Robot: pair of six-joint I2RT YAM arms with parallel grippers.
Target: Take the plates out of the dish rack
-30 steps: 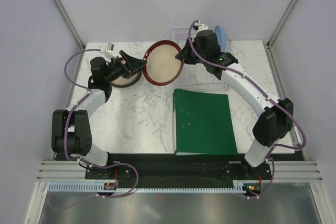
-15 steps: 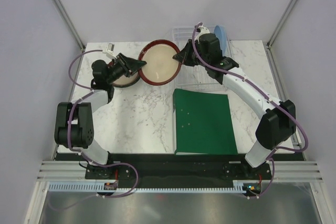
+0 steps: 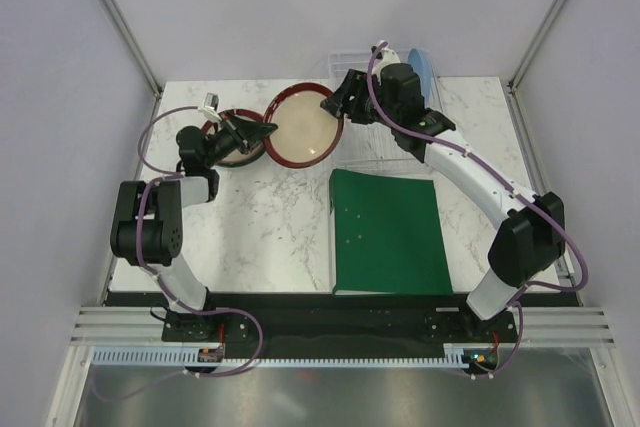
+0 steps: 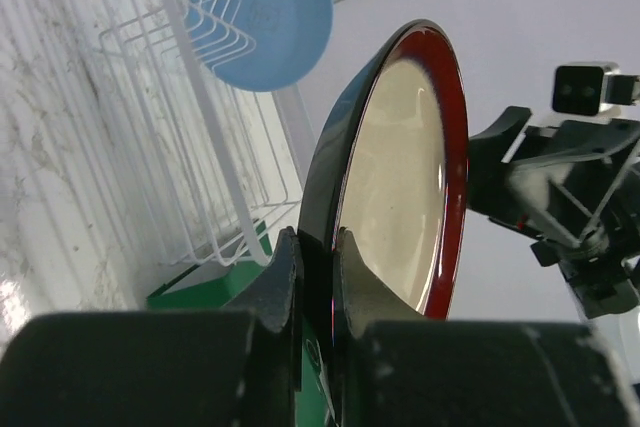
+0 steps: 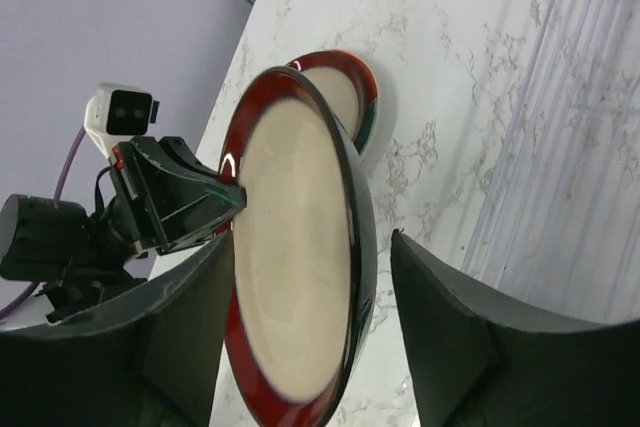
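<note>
Over marble table (image 3: 270, 217), left end effector (image 4: 318, 277) pinches cream-centred plate (image 4: 400, 177); spread right end effector (image 5: 312, 247) straddles it.

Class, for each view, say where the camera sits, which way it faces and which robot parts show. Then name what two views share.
Top external: above and behind the robot, looking down on the table; left arm, right arm and bases show.
Left wrist: on the left arm, facing the dish rack; left gripper shows, clamped on the cream-centred plate.
Right wrist: on the right arm, facing the left arm; right gripper shows, open around that plate.
Shared: both wrist views show that plate, with the other gripper beyond it.
</note>
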